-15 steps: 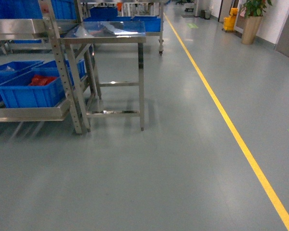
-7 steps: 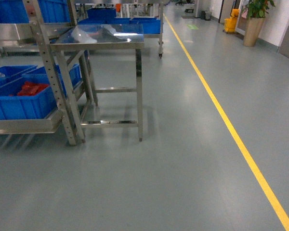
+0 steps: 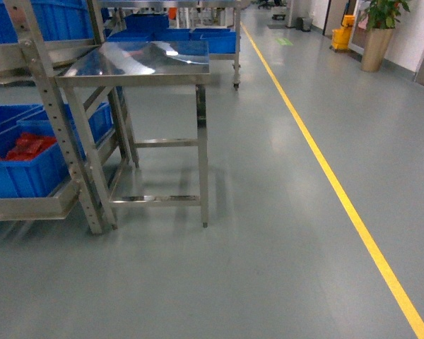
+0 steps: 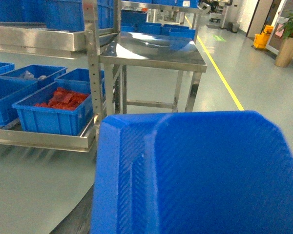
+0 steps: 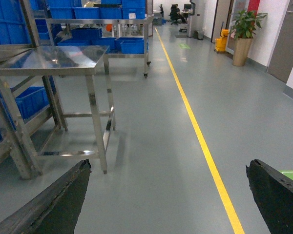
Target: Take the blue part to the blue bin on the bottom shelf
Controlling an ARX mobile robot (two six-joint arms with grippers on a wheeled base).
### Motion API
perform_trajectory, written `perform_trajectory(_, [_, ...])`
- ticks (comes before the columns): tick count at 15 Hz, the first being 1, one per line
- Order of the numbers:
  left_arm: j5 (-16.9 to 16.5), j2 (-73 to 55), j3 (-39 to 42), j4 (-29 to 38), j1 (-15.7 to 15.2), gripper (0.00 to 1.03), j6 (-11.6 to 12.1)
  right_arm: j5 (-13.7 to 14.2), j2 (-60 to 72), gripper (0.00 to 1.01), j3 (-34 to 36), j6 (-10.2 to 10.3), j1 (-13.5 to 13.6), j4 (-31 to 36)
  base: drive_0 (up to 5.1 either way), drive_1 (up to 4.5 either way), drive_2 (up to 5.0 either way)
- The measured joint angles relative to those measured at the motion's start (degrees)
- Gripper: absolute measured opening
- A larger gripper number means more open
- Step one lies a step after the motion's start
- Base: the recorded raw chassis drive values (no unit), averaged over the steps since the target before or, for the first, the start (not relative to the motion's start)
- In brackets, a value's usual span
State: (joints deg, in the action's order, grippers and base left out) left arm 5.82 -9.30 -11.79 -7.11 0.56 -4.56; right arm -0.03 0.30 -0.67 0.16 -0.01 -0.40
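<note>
No pick in progress, as far as I can judge; the robot faces open floor beside the rack.

Right hand (image 5: 168,195): black fingers (image 5: 49,204) spread to the frame's two bottom corners, nothing between them, so released. Probably just parked clear.

Left hand: can't tell. The left wrist view is mostly filled by a big blue ribbed plastic thing (image 4: 195,175) right at the lens. Could be the blue part or a bin carried on the robot; too close and cropped to say, and no fingers show.

Bottom shelf (image 3: 28,208) sits at the near left of the head view, cut by the frame edge. On it is a blue bin (image 3: 21,166) holding red parts (image 3: 25,145), with more blue bins (image 4: 34,75) behind it in the left wrist view. Bins sit behind the front rail, presumably so they stay put and load from the aisle.

Steel surface (image 3: 138,60) stands just right of the rack upright; top looks bare apart from glare.

Hidden: which bin is the target, contents of the far bins, both arms in the head view.

Yellow floor line (image 3: 325,176) runs away on the right; plant pot (image 3: 378,46) far right.
</note>
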Motion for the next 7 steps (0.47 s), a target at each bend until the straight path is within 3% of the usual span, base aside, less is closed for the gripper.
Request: perform_trajectory(7, [-0.04,0.00,0.02,-0.04,0.00,0.44,0.00,0.02,0.00,0.98,0.00,-0.02,0.00,0.17,0.0,4.23,-4.3])
